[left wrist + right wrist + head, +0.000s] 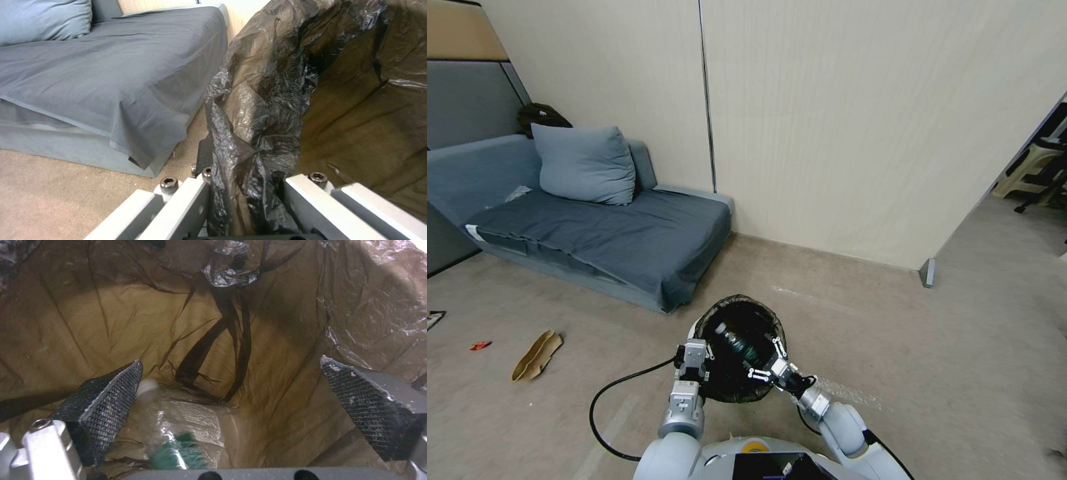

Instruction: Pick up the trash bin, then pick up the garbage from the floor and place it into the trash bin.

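Left tool [696,352] pinches rim of small round white bin w/ black bag liner [740,347], held up off floor; right tool [768,371] spread over opening, w/ clear plastic bottle [178,426] lying inside.

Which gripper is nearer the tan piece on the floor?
Left. The left gripper clamps the trash bin rim on the side toward the tan piece; the right gripper hangs open over the bin's far side.
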Robot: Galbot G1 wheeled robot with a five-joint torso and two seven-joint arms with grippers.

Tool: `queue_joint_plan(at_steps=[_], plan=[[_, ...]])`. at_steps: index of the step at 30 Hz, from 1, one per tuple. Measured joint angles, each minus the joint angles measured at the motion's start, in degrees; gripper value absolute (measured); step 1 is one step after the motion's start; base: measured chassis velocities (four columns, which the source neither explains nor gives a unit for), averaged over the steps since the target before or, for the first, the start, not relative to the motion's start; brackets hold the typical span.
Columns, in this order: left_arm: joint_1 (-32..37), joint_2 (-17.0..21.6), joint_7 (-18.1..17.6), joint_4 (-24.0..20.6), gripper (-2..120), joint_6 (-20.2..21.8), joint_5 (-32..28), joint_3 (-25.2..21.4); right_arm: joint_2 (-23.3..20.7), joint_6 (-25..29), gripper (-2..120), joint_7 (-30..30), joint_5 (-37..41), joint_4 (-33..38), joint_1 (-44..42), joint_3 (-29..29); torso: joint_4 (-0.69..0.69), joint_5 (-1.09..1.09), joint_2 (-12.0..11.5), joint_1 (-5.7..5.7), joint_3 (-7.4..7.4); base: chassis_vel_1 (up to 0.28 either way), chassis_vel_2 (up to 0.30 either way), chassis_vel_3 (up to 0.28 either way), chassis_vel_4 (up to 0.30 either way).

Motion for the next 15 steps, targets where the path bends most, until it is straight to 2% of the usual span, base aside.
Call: queue_joint_plan(at_steps=[14,15], plan=[[-0.1,0.4,0.3,0.3,1,-1.5,-0.6,-0.1,0.7,-0.5,100,1.3,2.0,5.8,-1.2,2.9,0.00,-0.01,0.0,0.00,0.00,0.000,0.000,0.000,0.000],[-0.1,0.4,0.3,0.4,1,-1.7,-0.6,-0.1,0.8,-1.0,100,2.6,2.3,9.4,-1.8,4.2,0.01,-0.01,0.0,0.00,0.00,0.000,0.000,0.000,0.000]])
